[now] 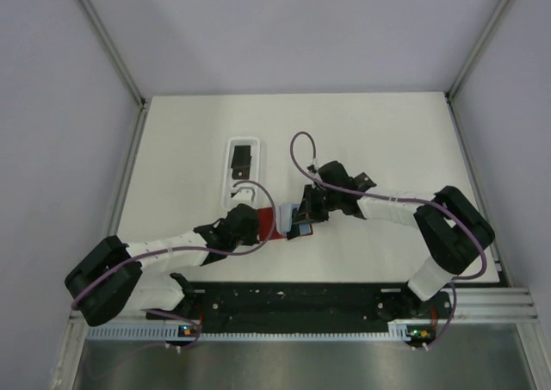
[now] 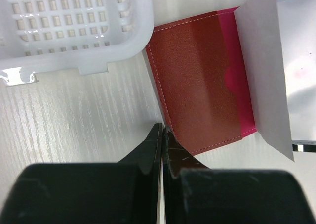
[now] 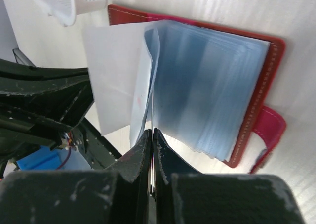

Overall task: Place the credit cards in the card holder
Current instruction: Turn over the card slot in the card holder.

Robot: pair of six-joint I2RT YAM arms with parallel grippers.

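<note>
The red card holder lies open on the table between my two grippers. My left gripper is shut, its tips resting on the near edge of the red cover, which lies flat. My right gripper is shut on a thin clear sleeve that stands edge-on out of the stack of pale blue sleeves. A white page fans to the left of it. Black credit cards lie in the white tray behind the holder.
The white lattice tray almost touches the holder's far corner. The holder's pink closure tab sticks out on the right. The arms' black base rail runs along the near table edge. Grey walls close in the table.
</note>
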